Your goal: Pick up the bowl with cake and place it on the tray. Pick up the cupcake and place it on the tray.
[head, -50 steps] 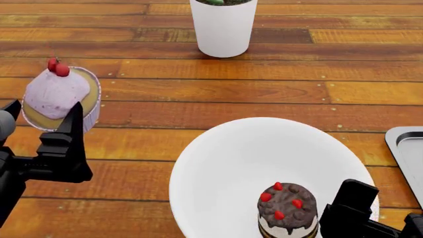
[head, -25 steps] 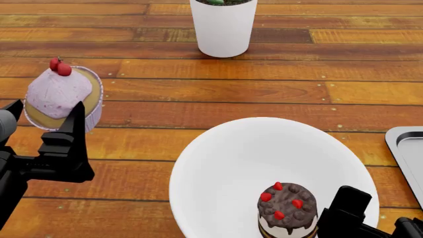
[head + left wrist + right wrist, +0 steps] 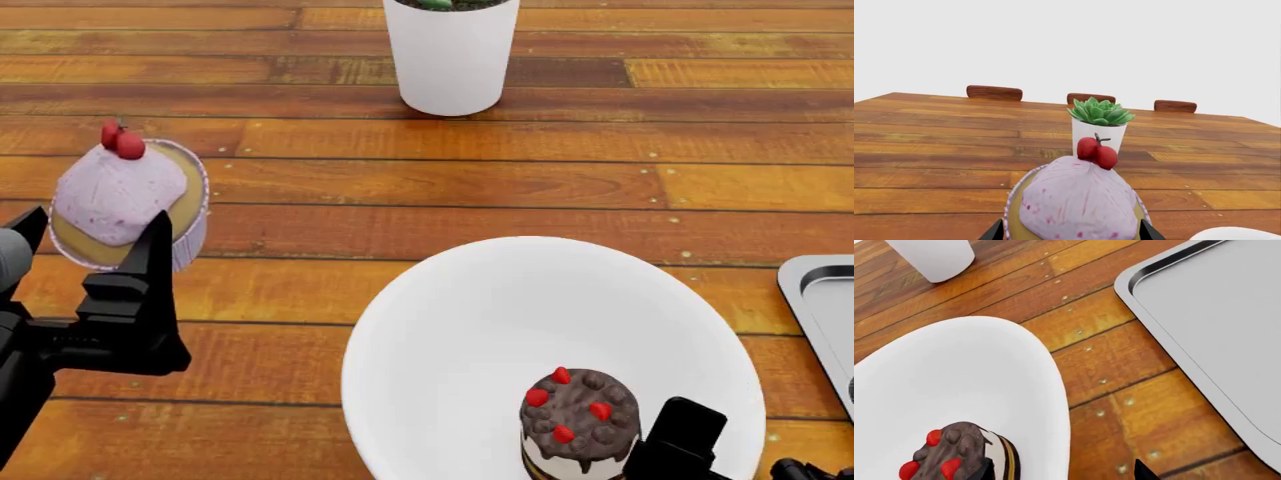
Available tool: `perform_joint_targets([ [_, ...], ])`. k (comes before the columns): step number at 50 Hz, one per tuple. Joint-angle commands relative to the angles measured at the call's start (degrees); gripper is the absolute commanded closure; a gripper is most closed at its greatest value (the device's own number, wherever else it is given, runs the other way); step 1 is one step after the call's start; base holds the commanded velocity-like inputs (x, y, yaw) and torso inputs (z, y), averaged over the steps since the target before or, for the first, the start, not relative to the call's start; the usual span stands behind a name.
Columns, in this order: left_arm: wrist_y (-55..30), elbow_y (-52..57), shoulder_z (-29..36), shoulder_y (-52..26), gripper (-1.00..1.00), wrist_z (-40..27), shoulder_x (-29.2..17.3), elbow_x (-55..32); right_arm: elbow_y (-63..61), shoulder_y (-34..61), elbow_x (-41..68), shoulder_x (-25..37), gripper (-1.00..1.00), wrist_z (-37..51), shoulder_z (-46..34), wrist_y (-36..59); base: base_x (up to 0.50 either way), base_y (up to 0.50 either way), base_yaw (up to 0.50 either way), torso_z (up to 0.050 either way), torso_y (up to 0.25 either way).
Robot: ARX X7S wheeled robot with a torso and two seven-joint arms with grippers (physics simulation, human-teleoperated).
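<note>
Right gripper (image 3: 727,455) dropped lower at bowl (image 3: 507,330); cupcake (image 3: 127,195) barely shifted.

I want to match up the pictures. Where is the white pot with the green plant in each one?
Head view: the white pot stands at the top middle, its plant cut off by the edge.
Left wrist view: it is in the middle, right behind the cupcake, with the green plant showing.
Right wrist view: only its lower part shows, at the upper left corner.
Shared landmark: the bowl shows in all three.
</note>
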Motion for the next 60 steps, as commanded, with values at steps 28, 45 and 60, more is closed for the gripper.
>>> perform_joint_targets([
  [28, 1.8, -0.1, 0.7, 0.3, 1.00, -1.3, 0.0, -0.8, -0.5, -1.1, 0.6, -1.0, 1.00, -1.6, -0.7, -0.6, 0.00, 0.00, 0.00, 0.000, 0.000],
  [45, 3.4, -1.4, 1.0, 1.0, 1.00, 0.4, -0.5, 1.6, -7.5, 8.5, 8.3, 2.5, 1.00, 3.4, 0.9, -2.7, 0.00, 0.00, 0.00, 0.000, 0.000],
  [60, 6.3, -4.9, 2.2, 0.7, 1.00, 3.9, -0.4, 6.6, -6.6, 17.5, 7.3, 0.5, 1.00, 1.8, -1.8, -2.9, 0.00, 0.00, 0.00, 0.000, 0.001],
])
